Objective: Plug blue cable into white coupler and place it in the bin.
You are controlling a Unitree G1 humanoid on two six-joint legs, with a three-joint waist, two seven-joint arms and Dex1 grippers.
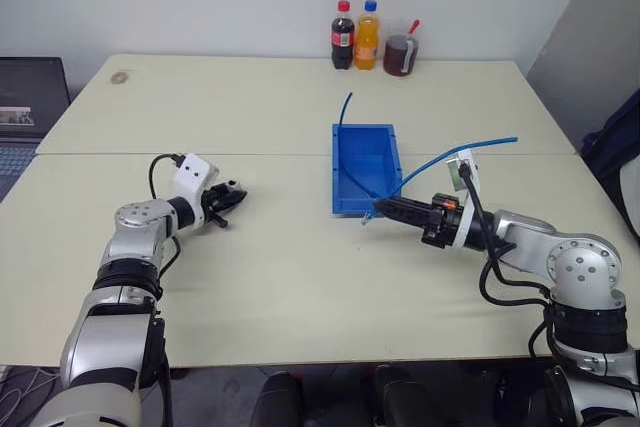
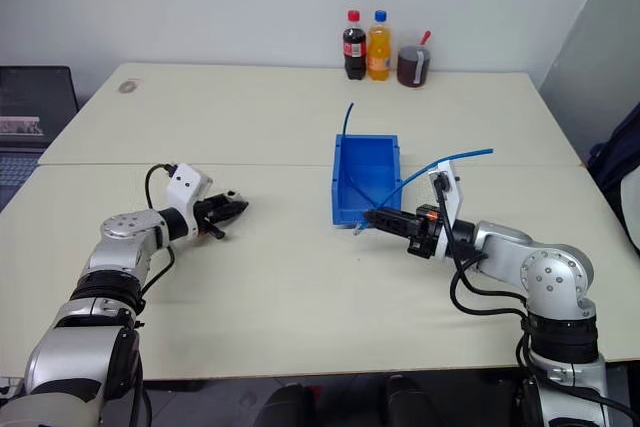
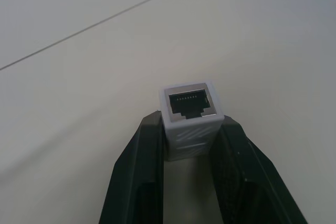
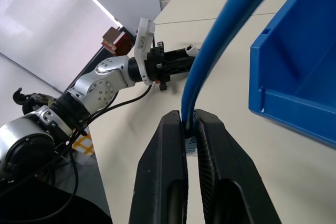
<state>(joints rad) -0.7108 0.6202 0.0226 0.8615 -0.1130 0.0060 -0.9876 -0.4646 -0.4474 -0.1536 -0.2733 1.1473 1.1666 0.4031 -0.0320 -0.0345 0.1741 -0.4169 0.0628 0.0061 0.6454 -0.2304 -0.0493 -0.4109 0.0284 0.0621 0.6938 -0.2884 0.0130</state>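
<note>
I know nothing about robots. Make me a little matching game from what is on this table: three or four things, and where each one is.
Things:
1. white coupler
2. blue cable
3. bin
4. bottles

Places:
A. at the table's far edge
B. between the left tool's fingers
C. mid-table, in front of the right tool
D. pinched in the right tool

Pairs: 1-B, 2-D, 3-C, 4-A
</note>
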